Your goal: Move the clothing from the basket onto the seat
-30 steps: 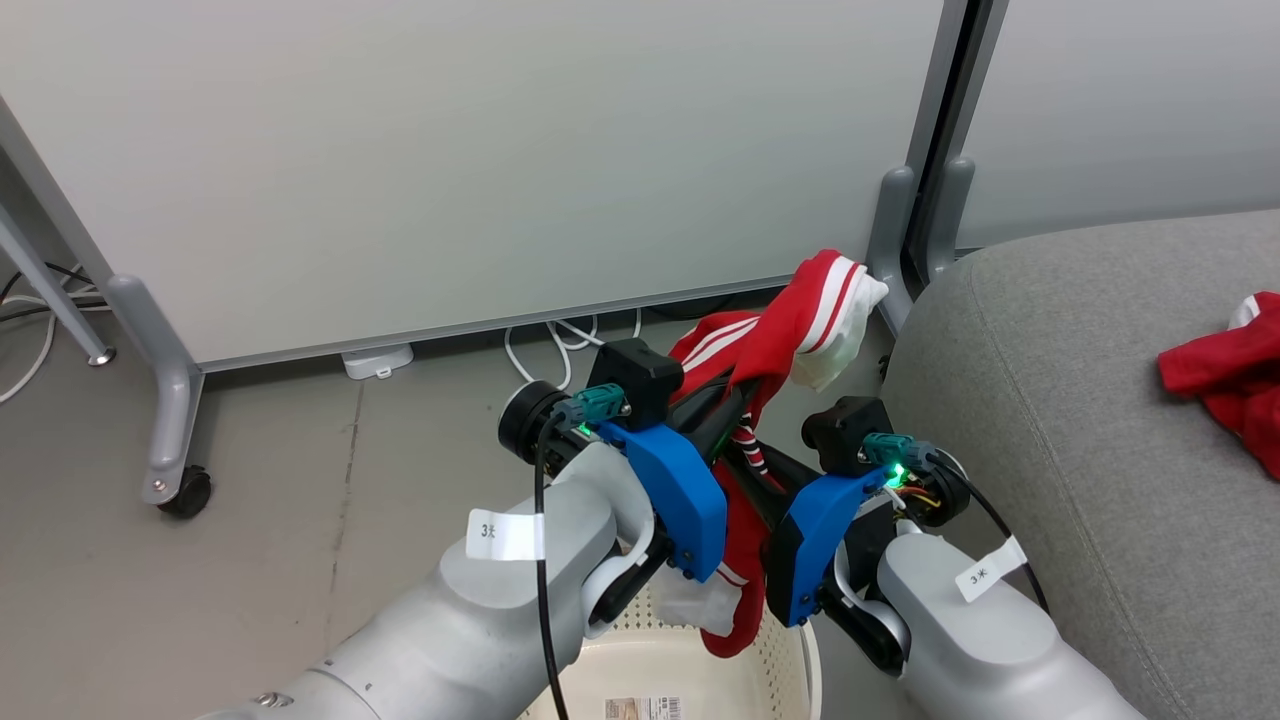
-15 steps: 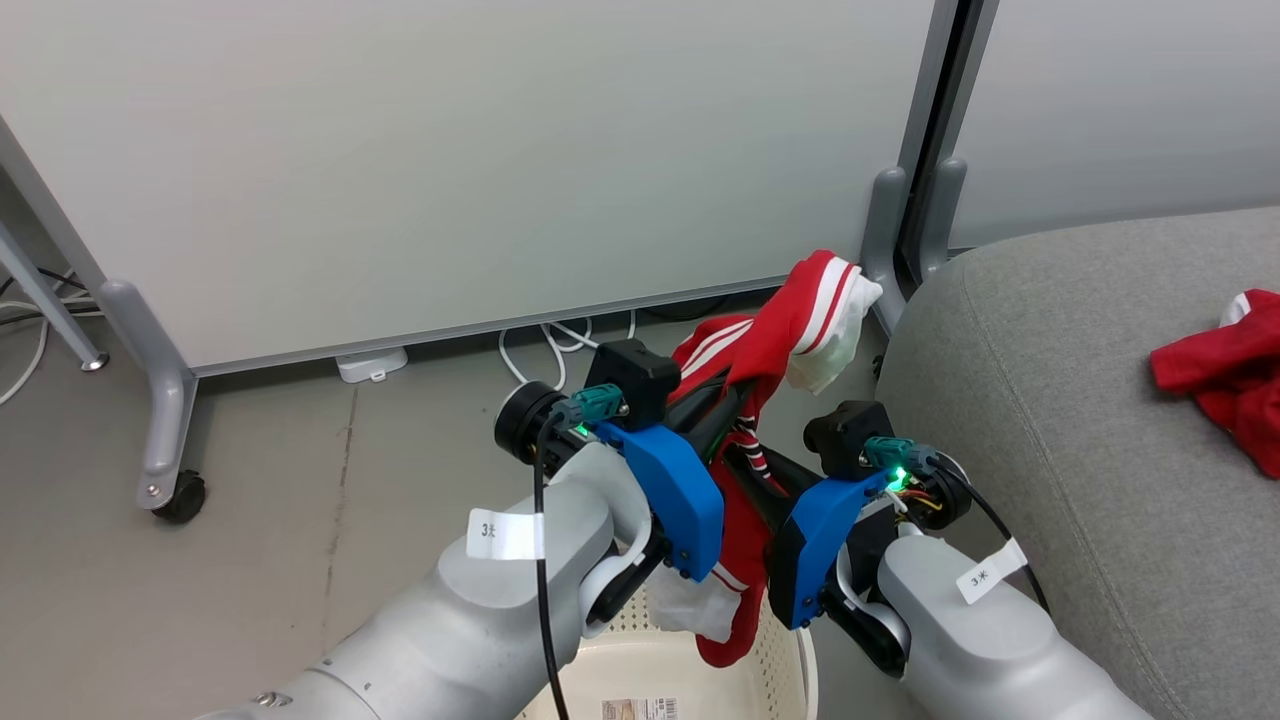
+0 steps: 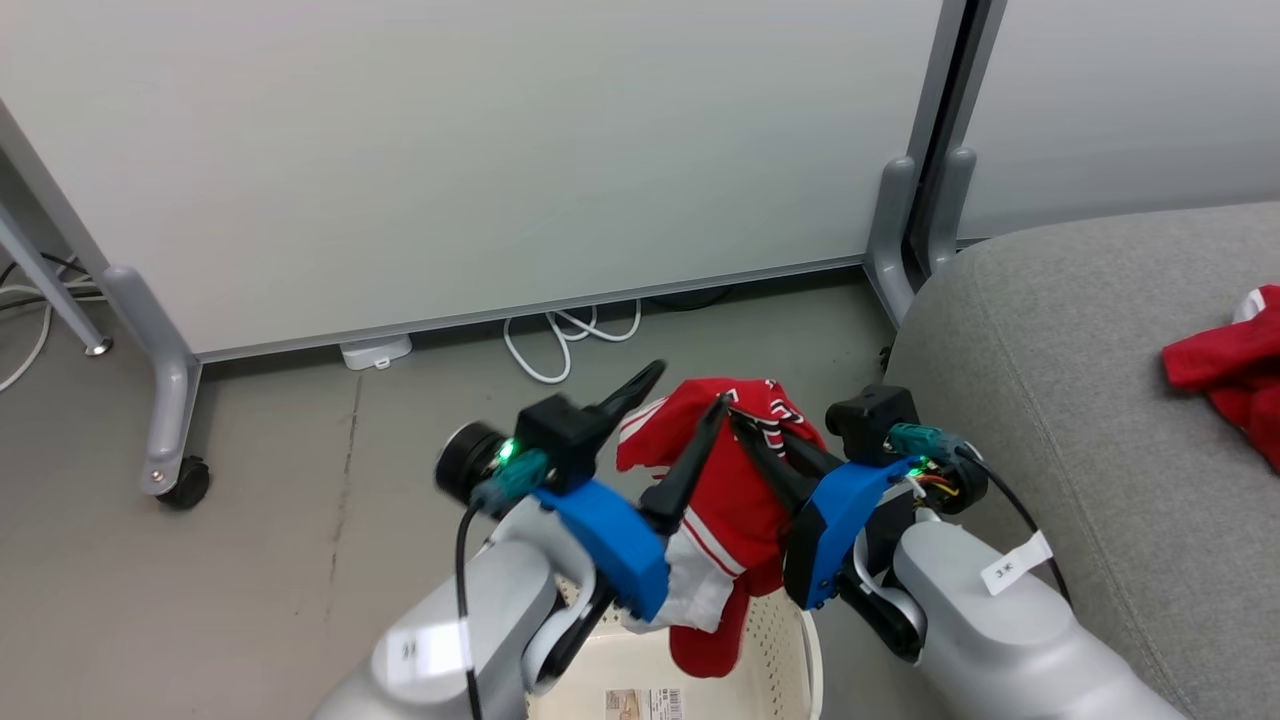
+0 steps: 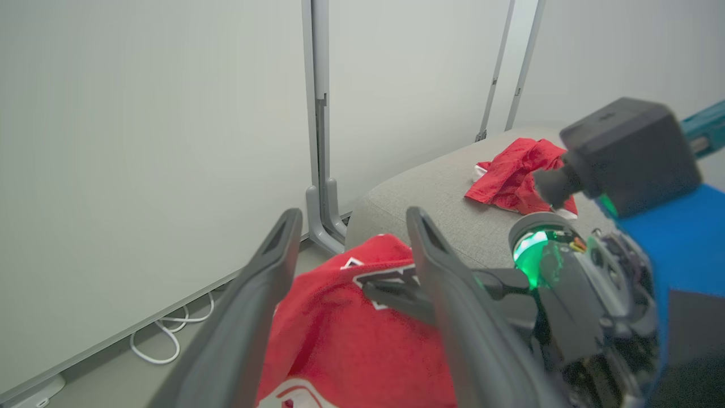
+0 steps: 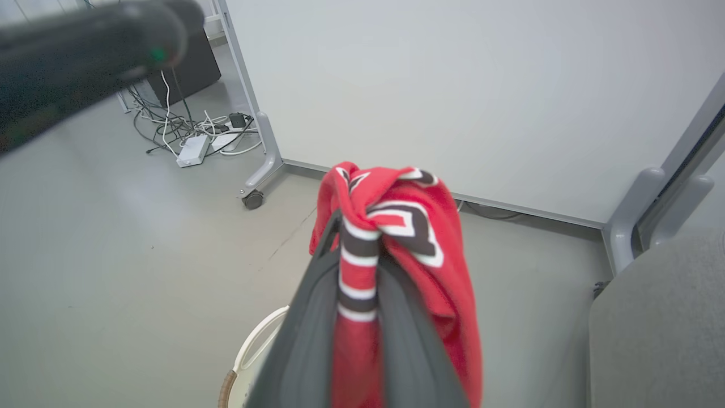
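A red jersey [image 3: 735, 500] with white stripe trim and a navy-and-white number hangs over the cream basket [image 3: 785, 640], bunched at the tips of my right gripper [image 3: 745, 425], which is shut on it. In the right wrist view the jersey [image 5: 416, 238] drapes over the closed fingers [image 5: 308, 317]. My left gripper [image 3: 688, 385] stands open just left of the cloth, its fingers [image 4: 266, 272] spread with nothing between them. A second red jersey [image 3: 1230, 375] lies on the grey seat [image 3: 1050, 350] at the right.
White partition panels on castor legs [image 3: 170, 440] stand behind, with white cables [image 3: 560, 340] on the grey floor beneath. A cable tangle and power strip [image 5: 192, 148] lie farther left. The seat's rounded corner is close beside my right arm.
My left gripper has let go of the jersey, opened and dropped back to the left. The cloth's raised end has fallen and now hangs from the right gripper alone.
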